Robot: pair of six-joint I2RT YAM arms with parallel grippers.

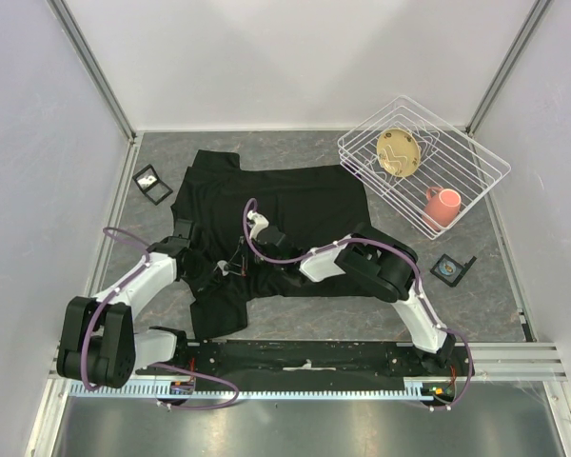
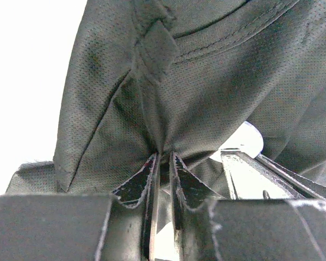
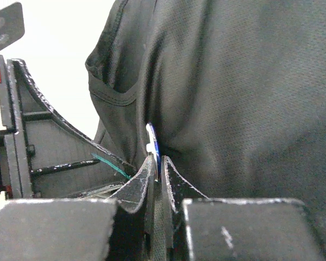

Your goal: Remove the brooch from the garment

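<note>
The garment [image 1: 285, 205], a black T-shirt, lies spread over the middle of the table, bunched where both arms meet. My left gripper [image 2: 163, 156] is shut on a pinched fold of the garment [image 2: 206, 81], which rises in a tent above the jaws. My right gripper [image 3: 158, 159] is shut on the brooch [image 3: 154, 142], a thin blue and white disc seen edge on against the garment [image 3: 250, 98]. In the top view the left gripper [image 1: 219, 271] and right gripper [image 1: 243, 262] sit close together, tip to tip, over the shirt's lower left part.
A white wire basket [image 1: 476, 162] stands at the back right with a tan dish [image 1: 399, 152] and a pink mug [image 1: 443, 205] in it. A small black square box [image 1: 152, 184] lies left of the shirt, another black box [image 1: 452, 268] on the right. Walls enclose three sides.
</note>
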